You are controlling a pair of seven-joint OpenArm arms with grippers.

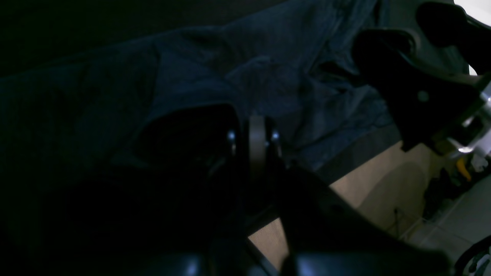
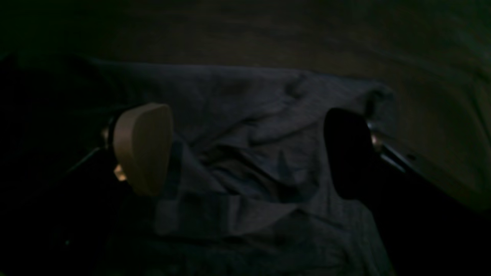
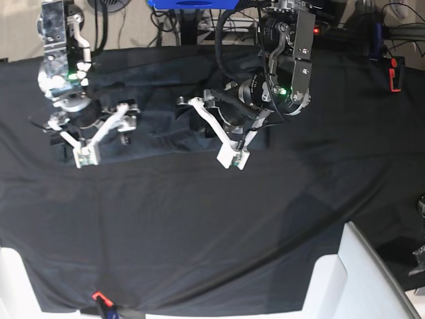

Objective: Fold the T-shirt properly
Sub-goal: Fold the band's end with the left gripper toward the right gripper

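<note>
Upper frame: crumpled slate-grey knit T-shirt (image 3: 159,129) on the black-draped bench (image 3: 199,226); left tool (image 3: 234,158) pressed together, right tool (image 2: 245,153) spread.

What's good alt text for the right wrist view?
Dim close-up of a crumpled dark slate-grey T-shirt on a black table cloth, seen between the open right end effector fingers: a tan pad at left and a dark finger at right, both low over the wrinkled fabric.

Readable text: none is showing in any view.
T-shirt (image 2: 249,153): nothing printed is showing on its dark knit.
Arm housings (image 3: 292,46): green indicator lights are glowing; no lettering is resolving.
Tabletop (image 3: 199,219): carrying no labels.
</note>
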